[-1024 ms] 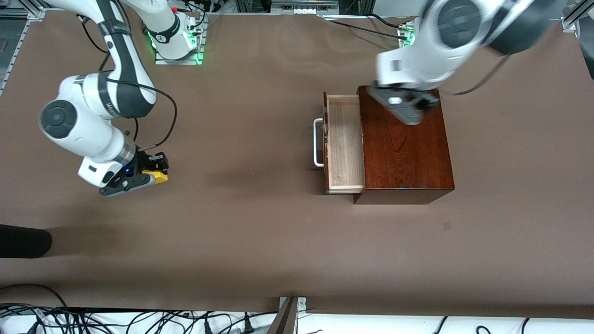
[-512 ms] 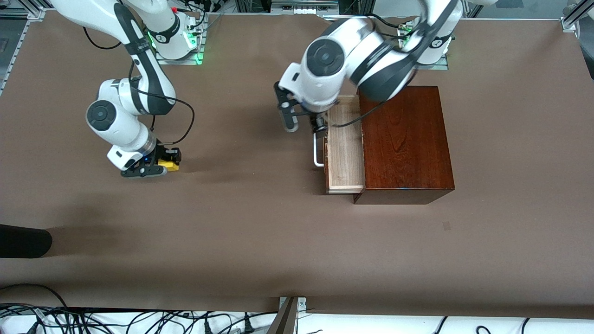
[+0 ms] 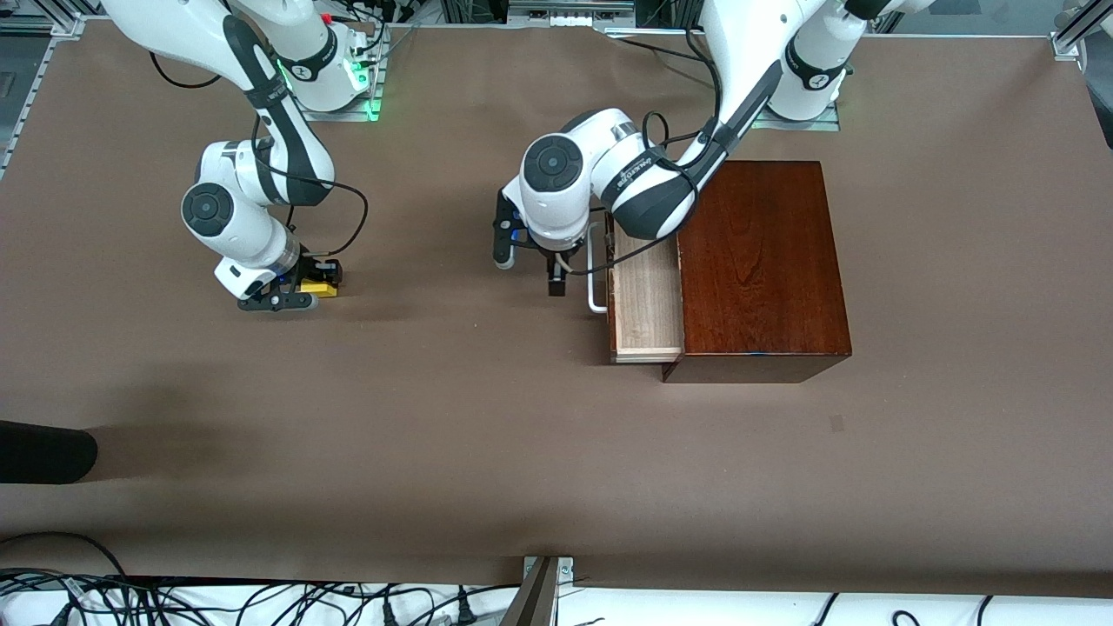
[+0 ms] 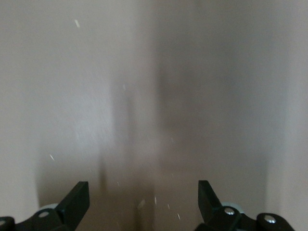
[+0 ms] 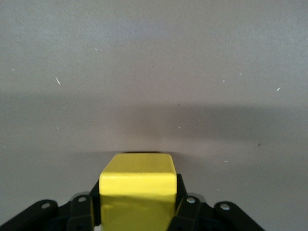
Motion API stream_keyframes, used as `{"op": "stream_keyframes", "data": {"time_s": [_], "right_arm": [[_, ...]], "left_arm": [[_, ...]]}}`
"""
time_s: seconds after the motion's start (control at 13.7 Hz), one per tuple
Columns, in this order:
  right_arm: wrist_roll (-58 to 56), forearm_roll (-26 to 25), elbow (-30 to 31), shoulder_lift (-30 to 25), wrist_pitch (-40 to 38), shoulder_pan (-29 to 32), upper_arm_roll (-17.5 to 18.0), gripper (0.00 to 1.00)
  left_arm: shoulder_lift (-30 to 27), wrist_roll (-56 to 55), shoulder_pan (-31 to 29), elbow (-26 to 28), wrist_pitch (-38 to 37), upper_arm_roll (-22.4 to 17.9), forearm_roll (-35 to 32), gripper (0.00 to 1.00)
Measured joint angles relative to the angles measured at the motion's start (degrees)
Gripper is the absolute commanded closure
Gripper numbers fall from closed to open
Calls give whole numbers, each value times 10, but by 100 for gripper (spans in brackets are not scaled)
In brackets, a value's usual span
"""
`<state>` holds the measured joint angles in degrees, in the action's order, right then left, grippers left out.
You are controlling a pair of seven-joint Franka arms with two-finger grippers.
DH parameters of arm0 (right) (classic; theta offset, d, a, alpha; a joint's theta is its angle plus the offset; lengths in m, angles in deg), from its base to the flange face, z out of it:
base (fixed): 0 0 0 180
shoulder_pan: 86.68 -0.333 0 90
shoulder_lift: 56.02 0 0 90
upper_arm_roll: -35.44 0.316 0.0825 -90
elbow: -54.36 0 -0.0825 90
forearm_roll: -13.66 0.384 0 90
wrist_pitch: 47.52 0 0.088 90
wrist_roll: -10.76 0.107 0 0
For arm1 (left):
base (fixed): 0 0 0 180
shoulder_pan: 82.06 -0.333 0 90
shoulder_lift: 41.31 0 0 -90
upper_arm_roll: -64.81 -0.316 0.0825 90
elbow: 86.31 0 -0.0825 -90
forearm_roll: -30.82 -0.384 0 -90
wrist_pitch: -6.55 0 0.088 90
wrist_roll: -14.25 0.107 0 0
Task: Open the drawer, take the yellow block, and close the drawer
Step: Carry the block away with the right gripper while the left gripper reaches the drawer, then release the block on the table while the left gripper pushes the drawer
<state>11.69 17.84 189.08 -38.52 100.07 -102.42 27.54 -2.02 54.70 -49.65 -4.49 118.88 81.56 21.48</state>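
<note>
Yellow block (image 5: 137,190) clamped in right hand (image 3: 300,293) — left hand (image 3: 530,271) spread wide, beside drawer (image 3: 645,304).

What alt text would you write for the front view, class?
The right gripper is shut on a small bright yellow block low over the brown table. The open left gripper hangs in front of the dark wooden box's open pale-lined drawer, by its white handle.

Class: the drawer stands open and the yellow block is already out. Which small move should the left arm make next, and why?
Probably push the handle toward the box. The drawer is open, the left gripper hangs open in front of it, and the right gripper holds the yellow block toward its own end of the table.
</note>
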Motion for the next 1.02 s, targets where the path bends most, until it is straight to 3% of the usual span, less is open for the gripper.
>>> {"op": "stream_keyframes", "data": {"time_s": [0.44,0.73,0.88,1.02], "right_arm": [[0,0,-11,0,10,0,-1,0],[-1,0,-41,-57,-3,0,-1,0],[-2,0,-83,-95,-87,1,-2,0],[-12,0,-170,-118,-215,1,-2,0]], "left_arm": [[-1,3,-3,-15,-131,-34,-47,0],[-5,4,-4,-16,-166,-47,-62,0],[-6,4,-5,-18,-183,-47,-73,0],[-11,3,-5,-22,-190,-47,-74,0]]}}
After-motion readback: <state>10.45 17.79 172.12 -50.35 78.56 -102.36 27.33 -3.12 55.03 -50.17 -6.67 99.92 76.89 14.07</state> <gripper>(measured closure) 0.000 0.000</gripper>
